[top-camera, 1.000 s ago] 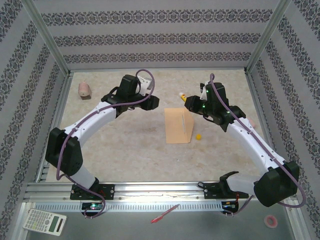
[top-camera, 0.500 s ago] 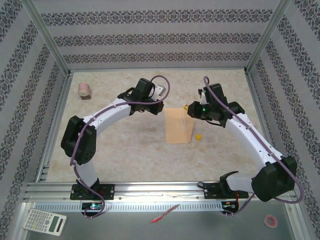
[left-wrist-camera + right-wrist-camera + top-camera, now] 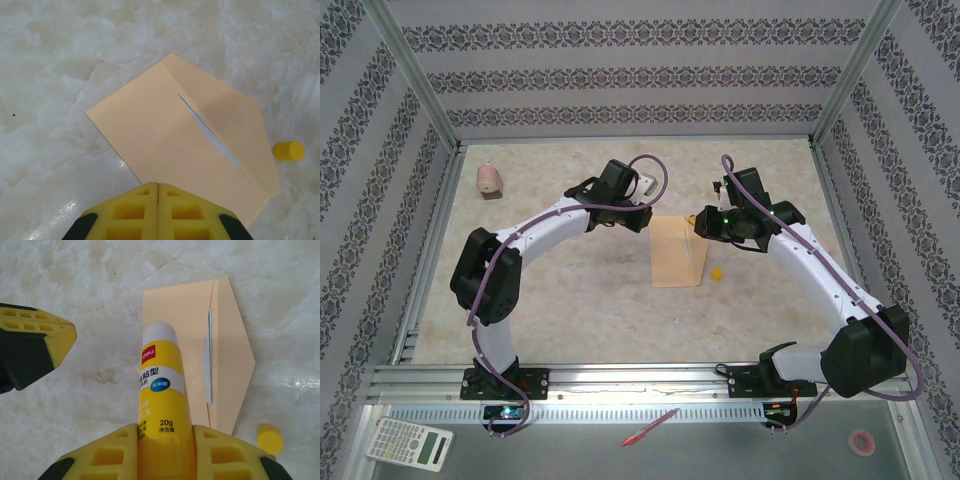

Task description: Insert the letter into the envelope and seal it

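The tan envelope (image 3: 678, 252) lies flat mid-table with its flap (image 3: 235, 120) folded open to the right. A thin white edge of the letter (image 3: 210, 132) shows in the envelope's mouth (image 3: 207, 360). My left gripper (image 3: 158, 186) is shut and empty, hovering over the envelope's edge (image 3: 150, 135); from above it sits at the envelope's back-left corner (image 3: 642, 215). My right gripper (image 3: 165, 432) is shut on an uncapped yellow glue stick (image 3: 162, 380), whose white tip points over the envelope (image 3: 192, 315). From above, that gripper (image 3: 700, 222) is at the envelope's back-right corner.
The glue stick's yellow cap (image 3: 717, 271) lies on the table just right of the envelope (image 3: 288, 151). A pink object (image 3: 489, 180) stands at the back left. Off the table in front lie a calculator (image 3: 410, 443), a red pen (image 3: 650, 427) and a tape roll (image 3: 862, 441).
My left arm has swung right to the envelope's corner and its gripper has shut. My right gripper has shifted slightly forward, toward the table's front, with the glue stick.
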